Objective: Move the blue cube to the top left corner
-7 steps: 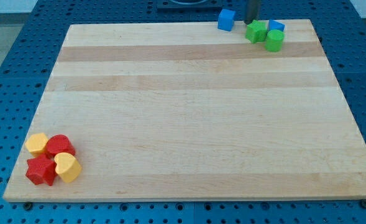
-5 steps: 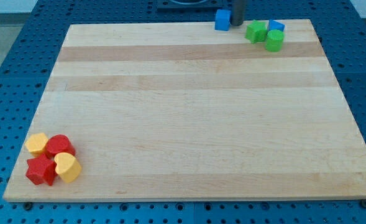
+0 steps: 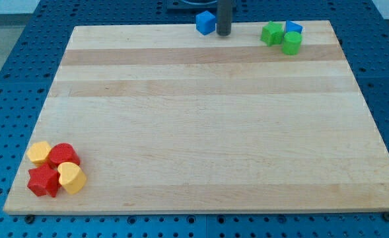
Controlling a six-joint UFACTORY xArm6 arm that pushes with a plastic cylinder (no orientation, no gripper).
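The blue cube sits at the top edge of the wooden board, a little right of the middle. My tip stands just to the cube's right, close beside it or touching it; I cannot tell which. The dark rod rises out of the view's top.
At the top right are a green star-like block, a green cylinder and a second blue block, bunched together. At the bottom left are a yellow block, a red cylinder, a red star and a yellow heart.
My tip has swept left along the top edge, from beside the green blocks to the cube's right side. The blue cube has slid left with it. The other blocks have not moved.
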